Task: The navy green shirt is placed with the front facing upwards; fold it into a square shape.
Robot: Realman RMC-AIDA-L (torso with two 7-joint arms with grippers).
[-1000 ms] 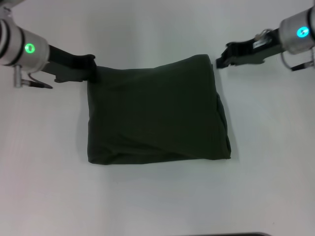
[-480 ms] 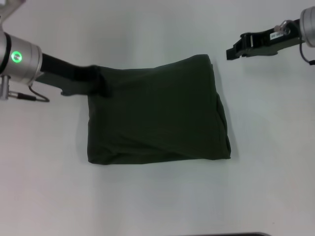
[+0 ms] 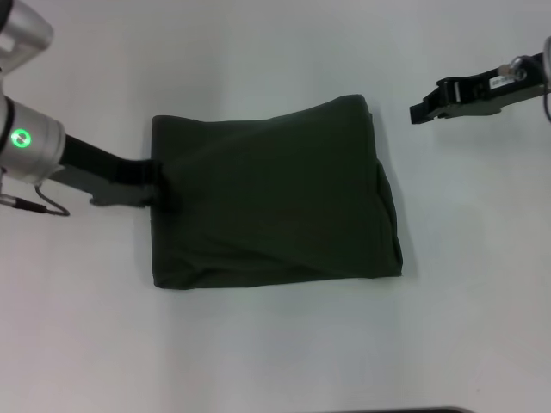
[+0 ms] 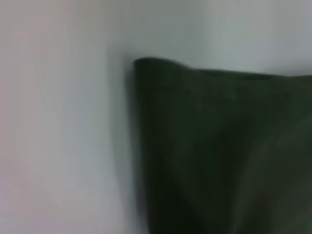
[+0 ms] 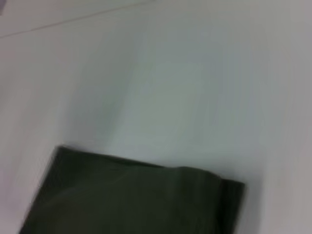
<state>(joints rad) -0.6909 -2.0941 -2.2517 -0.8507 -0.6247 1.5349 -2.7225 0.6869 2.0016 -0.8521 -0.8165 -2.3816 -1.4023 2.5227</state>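
Since the earlier frames: left gripper (image 3: 157, 183) has slid from the far left corner of the navy green shirt (image 3: 275, 198) down along its left edge; right gripper (image 3: 419, 109) has drawn farther away toward the right. Left gripper: tip touching the shirt's left edge, about midway along it; finger opening cannot be told, nor whether cloth is held. Right gripper: well apart from the shirt's far right corner, holding nothing, touching nothing; opening cannot be told. Shirt: folded into a rough square, lying flat on the white table (image 3: 284, 43), between the two grippers.
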